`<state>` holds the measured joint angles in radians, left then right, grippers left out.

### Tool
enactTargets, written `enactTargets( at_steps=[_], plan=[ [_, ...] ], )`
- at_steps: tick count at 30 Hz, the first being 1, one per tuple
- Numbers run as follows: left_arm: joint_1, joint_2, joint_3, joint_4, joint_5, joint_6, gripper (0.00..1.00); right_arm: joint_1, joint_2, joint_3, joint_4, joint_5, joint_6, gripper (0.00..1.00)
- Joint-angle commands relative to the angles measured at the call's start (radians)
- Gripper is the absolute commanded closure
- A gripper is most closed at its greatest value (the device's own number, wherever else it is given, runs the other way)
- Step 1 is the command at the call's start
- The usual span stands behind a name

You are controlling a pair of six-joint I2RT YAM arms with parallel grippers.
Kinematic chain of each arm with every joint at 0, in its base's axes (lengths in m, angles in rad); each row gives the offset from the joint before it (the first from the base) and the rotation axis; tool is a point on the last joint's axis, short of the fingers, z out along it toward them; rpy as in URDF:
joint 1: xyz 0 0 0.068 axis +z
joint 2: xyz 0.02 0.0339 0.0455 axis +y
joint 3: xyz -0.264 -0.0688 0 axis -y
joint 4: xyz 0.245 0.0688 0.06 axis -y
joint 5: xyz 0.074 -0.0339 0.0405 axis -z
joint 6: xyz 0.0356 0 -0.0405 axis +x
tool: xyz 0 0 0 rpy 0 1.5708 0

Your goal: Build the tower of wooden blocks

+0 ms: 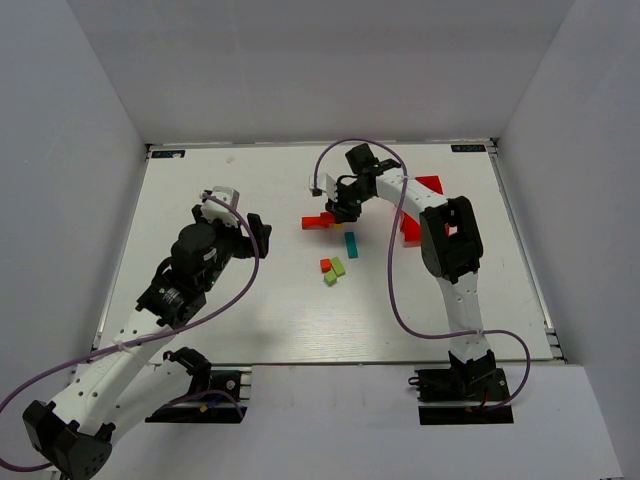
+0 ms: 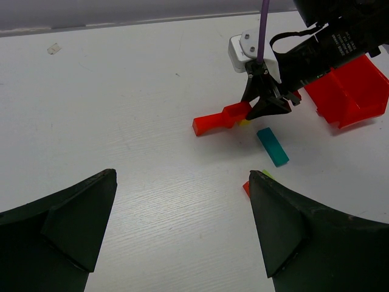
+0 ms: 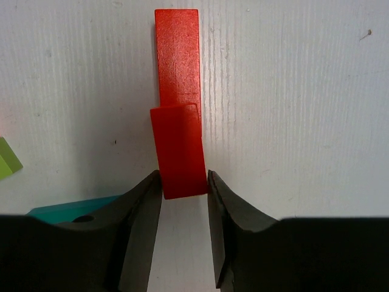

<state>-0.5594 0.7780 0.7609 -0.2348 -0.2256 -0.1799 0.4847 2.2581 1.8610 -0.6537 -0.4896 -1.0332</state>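
My right gripper [image 1: 343, 212] is shut on the near end of a red bar [image 3: 178, 155]. The bar's far end overlaps a second red bar [image 3: 177, 55] lying flat on the table. In the left wrist view the held bar [image 2: 236, 112] sits tilted on the flat one [image 2: 209, 123], with a bit of yellow [image 2: 244, 122] under it. A teal bar [image 1: 351, 243] lies just in front. An orange-red cube [image 1: 325, 265] and two lime green blocks [image 1: 337, 270] lie nearer. My left gripper [image 1: 258, 235] is open and empty, left of the blocks.
A red plastic bin [image 1: 428, 186] stands at the back right, partly behind the right arm; it also shows in the left wrist view [image 2: 349, 91]. White walls enclose the table [image 1: 200, 300] on three sides.
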Motion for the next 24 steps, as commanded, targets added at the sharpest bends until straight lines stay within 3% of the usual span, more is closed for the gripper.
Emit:
enactTargets(
  at_steps=[1,8,17,21,24],
  plan=[
    [0.004,-0.005,-0.005,0.009,0.006,0.008,0.01,0.003,0.004,0.037,-0.009,-0.023,-0.01,0.57],
    [0.004,-0.005,-0.005,0.009,0.006,0.008,0.01,0.002,-0.002,0.033,-0.007,-0.023,-0.005,0.1],
    [0.004,-0.005,-0.005,0.009,0.006,0.008,0.01,-0.014,-0.072,-0.012,0.011,-0.012,0.013,0.1],
    [0.004,-0.005,-0.005,0.009,0.006,0.008,0.01,-0.047,-0.224,-0.103,0.048,-0.032,0.042,0.1],
    [0.004,-0.014,-0.005,0.009,0.006,0.008,0.01,-0.075,-0.342,-0.248,0.174,-0.02,0.088,0.1]
  ],
)
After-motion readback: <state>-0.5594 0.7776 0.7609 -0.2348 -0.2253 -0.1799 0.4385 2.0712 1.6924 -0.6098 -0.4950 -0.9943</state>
